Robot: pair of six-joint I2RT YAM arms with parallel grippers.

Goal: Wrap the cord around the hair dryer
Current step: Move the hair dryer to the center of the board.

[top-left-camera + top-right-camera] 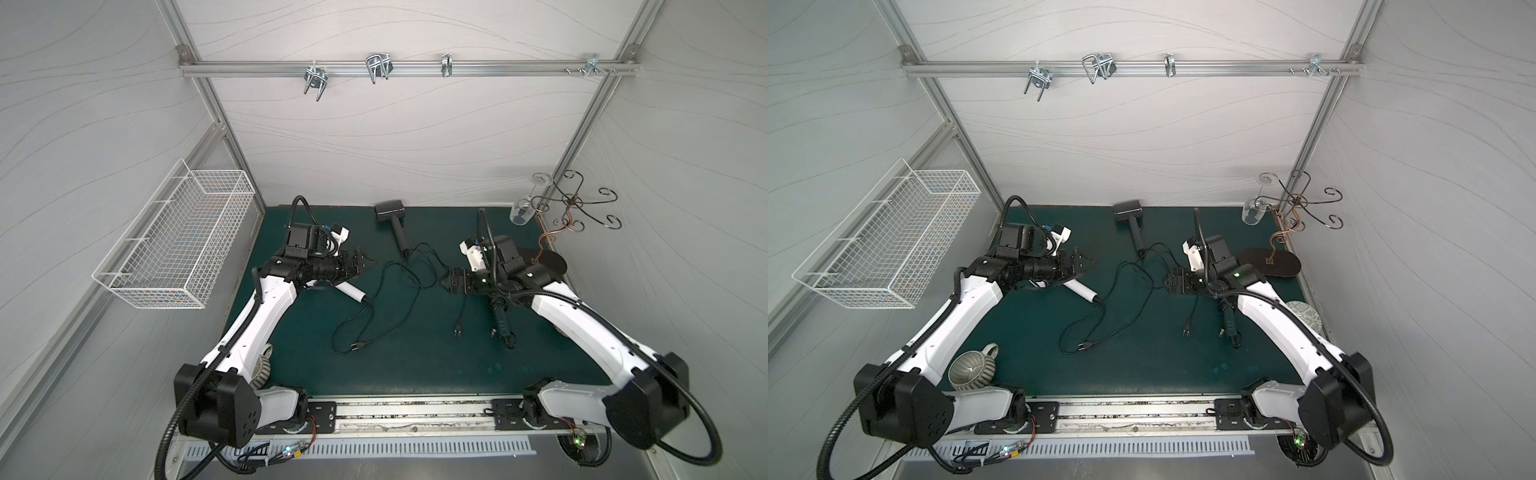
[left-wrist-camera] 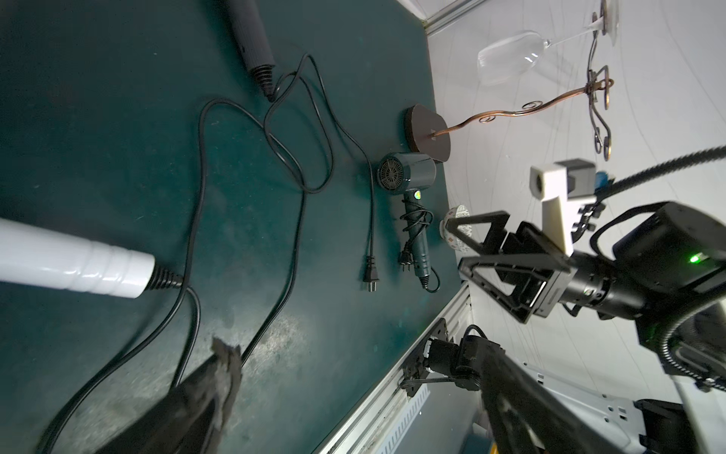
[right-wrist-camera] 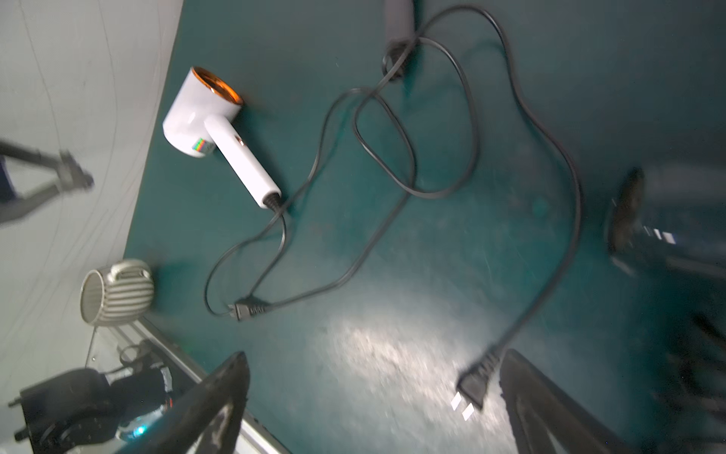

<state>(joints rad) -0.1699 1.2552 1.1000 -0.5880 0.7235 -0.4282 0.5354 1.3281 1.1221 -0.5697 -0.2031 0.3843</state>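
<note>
You're looking into a robotics lab test cell, not a home. An aluminium extrusion frame (image 1: 407,68) carries white panel walls on three sides. A pair of robot arms (image 1: 266,307) is mounted on a metal base rail (image 1: 415,409) at the edge of the green-matted desk (image 1: 415,365). Household props lie about: a black hair dryer (image 1: 390,214), a wine glass (image 1: 521,212) and a ribbed mug (image 1: 973,368). A white wire basket (image 1: 174,237) hangs on a wall.
</note>
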